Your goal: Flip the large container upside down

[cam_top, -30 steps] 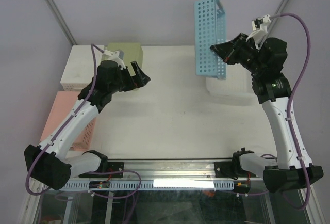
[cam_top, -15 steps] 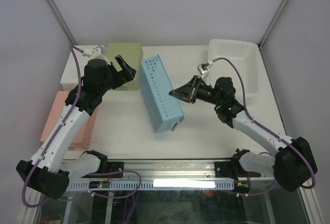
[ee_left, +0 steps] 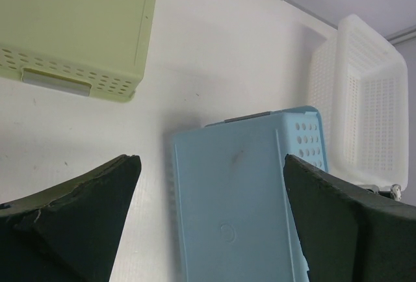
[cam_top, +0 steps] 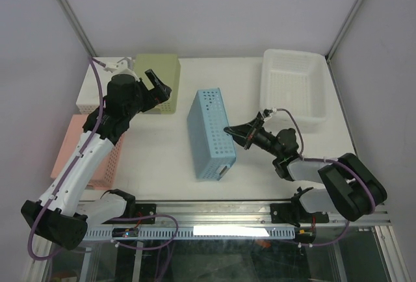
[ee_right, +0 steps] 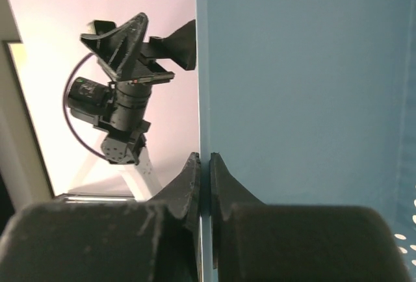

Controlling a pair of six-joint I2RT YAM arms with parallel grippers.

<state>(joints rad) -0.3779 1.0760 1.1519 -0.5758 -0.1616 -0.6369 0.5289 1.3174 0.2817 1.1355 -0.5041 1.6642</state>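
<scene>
The large container [cam_top: 209,129] is a long blue perforated bin in the middle of the table, with its flat bottom facing left. My right gripper [cam_top: 230,130] reaches low against the bin's right side. In the right wrist view that gripper [ee_right: 209,160] is shut on the thin edge of the blue wall [ee_right: 305,87]. My left gripper [cam_top: 161,89] hangs open to the left of the bin and holds nothing. Between its fingers, the left wrist view of my left gripper [ee_left: 211,158] shows the bin's smooth bottom [ee_left: 240,210] below.
A green container [cam_top: 160,73] stands bottom-up at the back left, with a white box [cam_top: 88,93] and a pink container [cam_top: 78,145] further left. A white basket [cam_top: 268,80] sits at the back right. The left arm [ee_right: 123,100] shows beyond the bin's edge.
The right arm brought the blue container down from high at the back and turned it onto its side. The left arm rose a little and then held still.
</scene>
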